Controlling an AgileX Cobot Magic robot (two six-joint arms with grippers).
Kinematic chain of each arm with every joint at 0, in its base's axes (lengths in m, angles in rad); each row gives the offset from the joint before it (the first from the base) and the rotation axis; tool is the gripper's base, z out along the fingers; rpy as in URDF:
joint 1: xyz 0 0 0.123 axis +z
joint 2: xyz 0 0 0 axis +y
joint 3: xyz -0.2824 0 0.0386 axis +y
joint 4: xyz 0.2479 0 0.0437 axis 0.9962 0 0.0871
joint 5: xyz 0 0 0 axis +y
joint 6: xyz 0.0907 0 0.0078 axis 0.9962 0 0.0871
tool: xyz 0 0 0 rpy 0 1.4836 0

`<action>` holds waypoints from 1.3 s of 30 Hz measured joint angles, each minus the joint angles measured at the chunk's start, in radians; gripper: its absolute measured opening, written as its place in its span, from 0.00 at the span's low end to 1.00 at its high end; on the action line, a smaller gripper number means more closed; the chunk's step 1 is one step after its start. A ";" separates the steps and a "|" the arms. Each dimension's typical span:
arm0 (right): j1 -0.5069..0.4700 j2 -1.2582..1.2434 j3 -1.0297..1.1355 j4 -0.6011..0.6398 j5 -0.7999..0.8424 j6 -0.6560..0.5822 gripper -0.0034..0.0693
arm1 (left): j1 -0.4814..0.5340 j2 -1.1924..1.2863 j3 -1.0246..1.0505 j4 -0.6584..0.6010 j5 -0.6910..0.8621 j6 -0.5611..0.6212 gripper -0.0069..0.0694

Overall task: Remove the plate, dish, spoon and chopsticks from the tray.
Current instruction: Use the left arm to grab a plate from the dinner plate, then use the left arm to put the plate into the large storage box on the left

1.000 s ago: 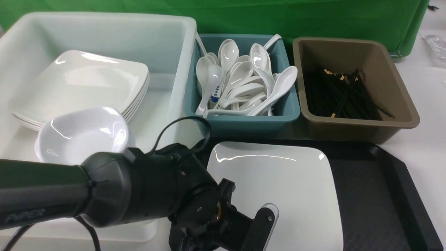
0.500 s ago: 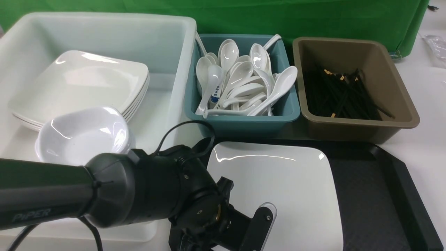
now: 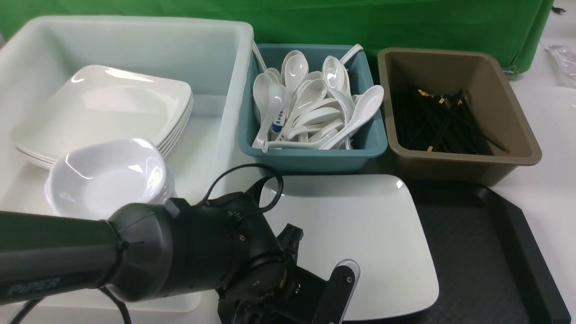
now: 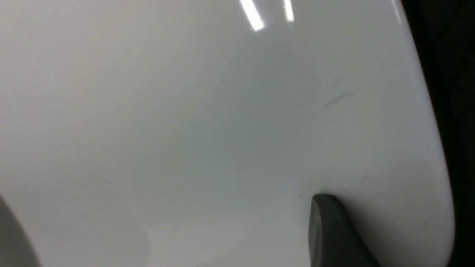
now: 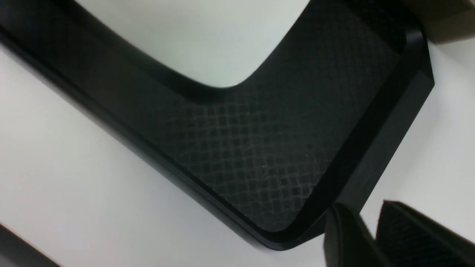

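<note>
The large white square plate [image 3: 360,225] is on the black tray [image 3: 486,252], its near edge raised and a shadow beneath it. My left gripper [image 3: 344,281] is closing on the plate's near-left rim, with one finger [image 3: 346,270] on top and the other hidden under it. The left wrist view is filled by the plate [image 4: 185,111] with one finger [image 4: 326,230] pressed on it. My right gripper [image 5: 371,218] is part open and empty beside the tray's corner [image 5: 259,148]; the plate's corner [image 5: 193,37] shows there. No dish, spoon or chopsticks show on the tray's visible floor.
A big white tub [image 3: 234,90] at the left holds stacked square plates [image 3: 103,108] and small white dishes [image 3: 105,175]. A teal tub [image 3: 315,157] holds several white spoons. A brown tub [image 3: 517,135] holds black chopsticks. Green cloth hangs behind.
My left gripper has closed further on the plate and shifted it a little away from me, toward the teal tub. Its near edge now shows above the tray.
</note>
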 joint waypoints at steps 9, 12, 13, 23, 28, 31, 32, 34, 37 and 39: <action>0.000 0.000 -0.064 0.002 0.022 0.000 0.29 | -0.155 -0.234 0.005 -0.009 0.049 -0.069 0.13; 0.000 0.000 -0.111 0.002 0.023 0.000 0.29 | -0.183 -0.288 0.010 -0.015 0.070 -0.094 0.12; 0.000 0.000 -0.129 0.001 0.024 0.000 0.29 | -0.193 -0.314 0.010 -0.017 0.079 -0.103 0.12; 0.000 0.000 -0.231 -0.063 0.025 0.051 0.18 | -0.211 -0.510 0.012 -0.042 0.079 -0.123 0.13; 0.000 0.000 -0.235 -0.086 0.025 0.093 0.08 | -0.211 -0.598 0.012 -0.043 0.039 -0.171 0.13; 0.000 0.000 -0.235 -0.103 0.022 0.113 0.08 | -0.211 -0.640 0.012 -0.043 0.025 -0.173 0.13; 0.000 0.000 -0.235 -0.106 0.017 0.124 0.08 | -0.211 -0.652 0.011 -0.043 0.023 -0.176 0.13; 0.000 0.000 -0.235 -0.115 0.007 0.139 0.08 | -0.208 -0.671 -0.005 -0.037 0.024 -0.198 0.13; 0.000 0.000 -0.235 -0.120 -0.034 0.164 0.08 | -0.164 -0.684 -0.057 0.013 0.033 -0.275 0.13; 0.000 0.000 -0.235 -0.122 -0.059 0.175 0.08 | -0.105 -0.683 -0.093 0.084 0.035 -0.321 0.13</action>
